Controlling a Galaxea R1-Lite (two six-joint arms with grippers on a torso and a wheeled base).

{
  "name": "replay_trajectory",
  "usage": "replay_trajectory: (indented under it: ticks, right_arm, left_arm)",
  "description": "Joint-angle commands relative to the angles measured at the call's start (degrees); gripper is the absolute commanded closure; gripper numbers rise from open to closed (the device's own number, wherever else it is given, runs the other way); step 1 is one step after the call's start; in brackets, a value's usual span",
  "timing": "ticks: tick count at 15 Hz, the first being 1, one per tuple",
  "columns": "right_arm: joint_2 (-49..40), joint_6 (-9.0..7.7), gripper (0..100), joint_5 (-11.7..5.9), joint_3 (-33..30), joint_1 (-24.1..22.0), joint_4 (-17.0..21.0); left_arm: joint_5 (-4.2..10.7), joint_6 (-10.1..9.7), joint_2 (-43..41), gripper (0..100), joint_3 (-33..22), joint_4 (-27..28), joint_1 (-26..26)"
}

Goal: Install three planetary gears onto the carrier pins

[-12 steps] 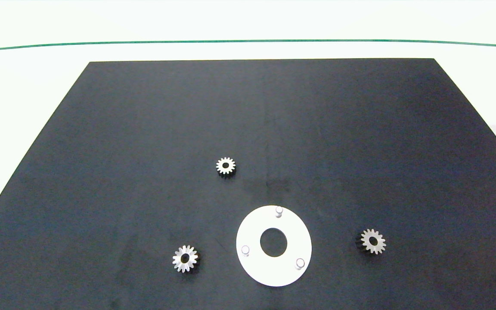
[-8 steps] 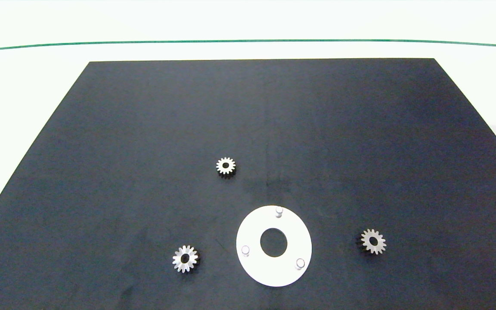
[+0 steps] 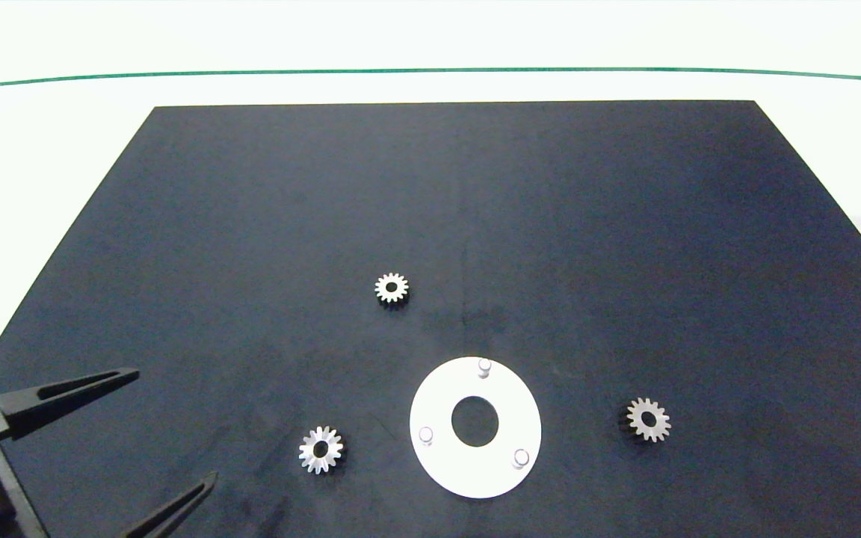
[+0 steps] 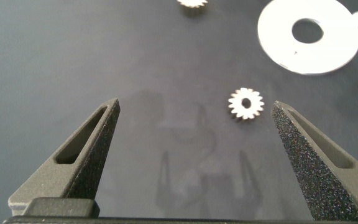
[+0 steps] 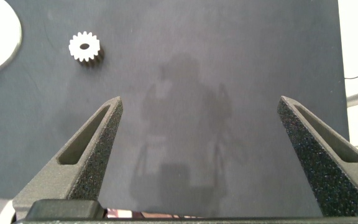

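The left gripper (image 3: pixel 173 426), two dark grey wedge fingers spread wide and holding nothing, hangs over the black mat's (image 3: pixel 475 209) near-left corner, the nearest small silvery toothed gear (image 3: pixel 321 449) lying just ahead of it. Three such gears in all: that one, another farther back (image 3: pixel 392 288), a third (image 3: pixel 648 419) right of the flat white ring-shaped disc (image 3: pixel 475 467), whose three stubby silver-white pegs (image 3: pixel 484 367) stand bare. The right gripper (image 5: pixel 199 106) hangs open over the mat, probably near that third gear.

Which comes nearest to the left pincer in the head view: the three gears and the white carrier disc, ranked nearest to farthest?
From the left pincer, open at the lower left:
1. Front-left gear, just left of the disc.
2. White carrier disc, with all three pins bare. The far gear is too close to call against it.
3. Right-hand gear, beyond the disc.
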Motion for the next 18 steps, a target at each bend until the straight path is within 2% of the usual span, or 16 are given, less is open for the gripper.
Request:
replay_trajectory:
  ticks: [1,3,5,7,11,15,18]
  right_arm:
    - [-0.54,-0.68,0,-0.04,1.02,0.11,0.12]
    - [1.22,-1.65,0,0.49,1.11,0.20,0.04]
    - [2.80,-1.73,0,1.46,2.25,0.28,-0.05]
    - [2.80,-1.73,0,1.46,3.13,0.28,-0.05]
    - [2.80,-1.73,0,1.46,3.40,0.37,-0.05]
    - [2.80,-1.73,0,1.46,3.75,0.37,-0.05]
    - [2.97,-1.73,0,1.46,3.66,0.28,-0.14]
  left_arm:
    - [0.34,0.41,7.98,0,0.77,-1.31,-4.49]
    - [0.34,0.23,11.67,0,0.77,-2.54,-5.37]
    - [0.43,0.41,15.98,0,1.21,-7.47,-5.63]
    - [0.69,0.50,18.26,0,1.47,-9.75,-5.46]
    - [3.16,0.41,20.02,0,2.00,-9.66,-7.30]
    - [4.56,0.32,20.20,0,2.26,-9.75,-9.06]
    - [5.09,0.41,21.34,0,2.09,-10.37,-10.82]
